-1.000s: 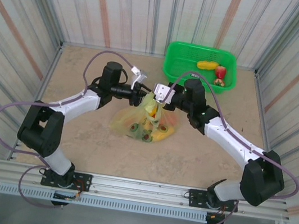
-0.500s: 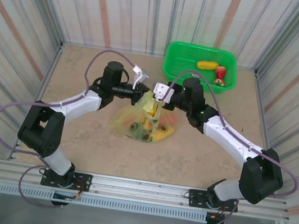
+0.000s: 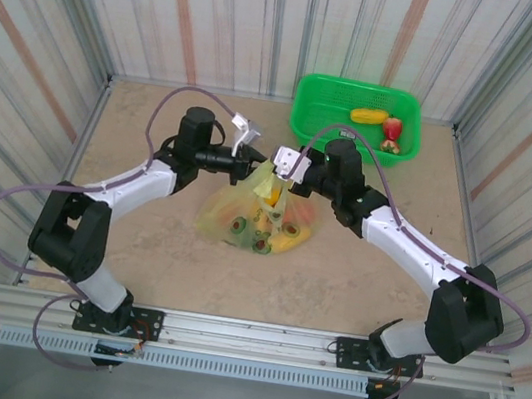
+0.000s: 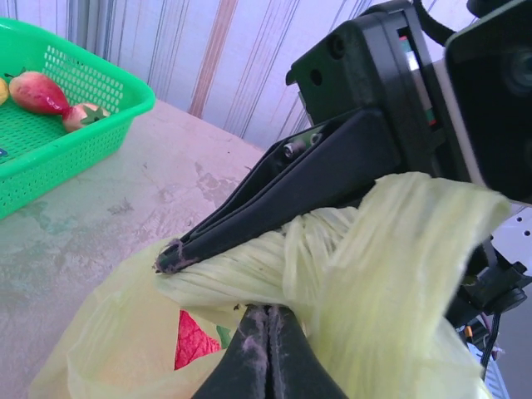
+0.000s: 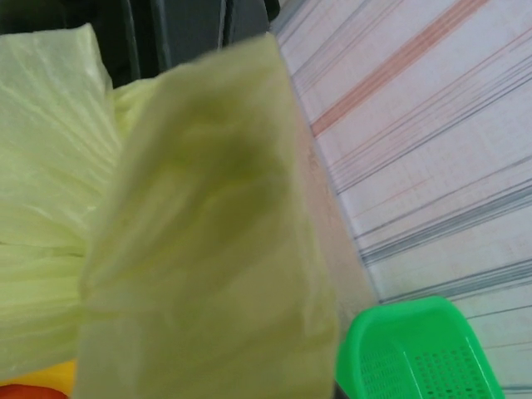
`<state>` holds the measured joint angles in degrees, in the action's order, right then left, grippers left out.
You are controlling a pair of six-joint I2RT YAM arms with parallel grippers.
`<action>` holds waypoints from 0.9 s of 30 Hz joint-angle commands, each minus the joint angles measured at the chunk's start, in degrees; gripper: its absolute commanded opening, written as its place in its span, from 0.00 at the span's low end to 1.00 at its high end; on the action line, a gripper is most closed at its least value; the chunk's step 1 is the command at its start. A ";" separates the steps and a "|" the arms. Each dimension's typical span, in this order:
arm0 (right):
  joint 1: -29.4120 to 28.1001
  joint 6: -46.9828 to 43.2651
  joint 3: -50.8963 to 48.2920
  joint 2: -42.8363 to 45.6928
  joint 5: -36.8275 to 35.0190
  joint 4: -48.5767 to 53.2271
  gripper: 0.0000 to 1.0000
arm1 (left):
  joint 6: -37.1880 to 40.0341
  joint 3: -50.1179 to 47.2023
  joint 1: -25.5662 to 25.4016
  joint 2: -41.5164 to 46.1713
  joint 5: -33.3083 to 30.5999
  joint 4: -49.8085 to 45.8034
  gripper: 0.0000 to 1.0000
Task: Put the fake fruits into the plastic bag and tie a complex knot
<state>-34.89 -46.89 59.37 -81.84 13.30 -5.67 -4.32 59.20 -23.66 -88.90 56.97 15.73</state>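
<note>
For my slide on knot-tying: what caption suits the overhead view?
Left claw and right claw, both shut, meet at the twisted handles of the fruit-filled bag; basket behind holds more fruits.

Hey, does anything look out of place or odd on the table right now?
Yes: a yellow fruit and a red fruit lie unbagged in the green basket, while the left gripper and right gripper are shut on the handles of the plastic bag.

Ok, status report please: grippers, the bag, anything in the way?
Left gripper shut on plastic bag handle. Right gripper shut on same twisted handles. Fake fruits inside bag. Green basket stands apart behind, not obstructing.
</note>
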 commanded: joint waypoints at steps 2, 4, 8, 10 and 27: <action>-0.19 1.95 0.83 0.99 -1.08 1.85 0.00 | 2.20 -2.07 0.90 3.26 0.52 -1.29 0.00; -0.10 1.98 0.92 1.04 -1.03 2.02 0.00 | 3.73 -2.02 0.19 3.47 0.93 -2.54 0.00; -0.21 2.66 1.07 1.08 -0.06 1.83 0.00 | 6.89 -1.30 -1.62 2.28 0.00 -5.86 0.24; -0.35 3.19 1.07 1.01 0.25 1.58 0.00 | 6.00 -2.01 -1.89 1.52 -0.65 -3.33 0.33; -0.44 4.31 1.33 1.50 2.98 4.49 0.00 | 1.84 -6.08 1.73 1.09 -3.46 8.82 0.31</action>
<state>-35.44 -44.66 59.40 -81.71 14.50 -3.36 -2.37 53.32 -22.28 -89.08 53.28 21.15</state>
